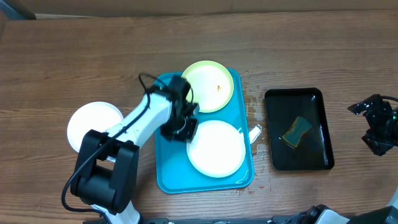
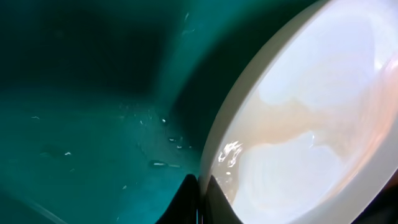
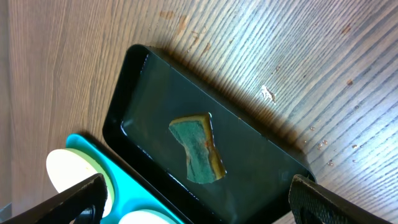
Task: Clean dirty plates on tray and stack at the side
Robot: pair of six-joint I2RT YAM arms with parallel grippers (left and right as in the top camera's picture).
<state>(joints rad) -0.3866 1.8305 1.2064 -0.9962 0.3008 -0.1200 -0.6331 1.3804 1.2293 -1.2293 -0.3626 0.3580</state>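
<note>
The turquoise tray [image 1: 165,168] holds a pale yellow-green plate [image 1: 208,86] with orange specks at its far end and a white plate [image 1: 216,149] at its near end. A second white plate [image 1: 93,124] lies on the table to the left of the tray. My left gripper [image 1: 181,127] is over the tray at the white plate's left rim. In the left wrist view its fingers [image 2: 200,186] are pinched on that wet rim [image 2: 298,124] above the tray floor [image 2: 81,124]. My right gripper [image 1: 376,124] is open and empty at the far right.
A black tray [image 1: 323,106] with a green-yellow sponge [image 1: 296,132] stands right of the turquoise tray. It shows in the right wrist view [image 3: 137,93] with the sponge [image 3: 199,149]. Water drops and a wet patch [image 1: 255,134] lie between the trays.
</note>
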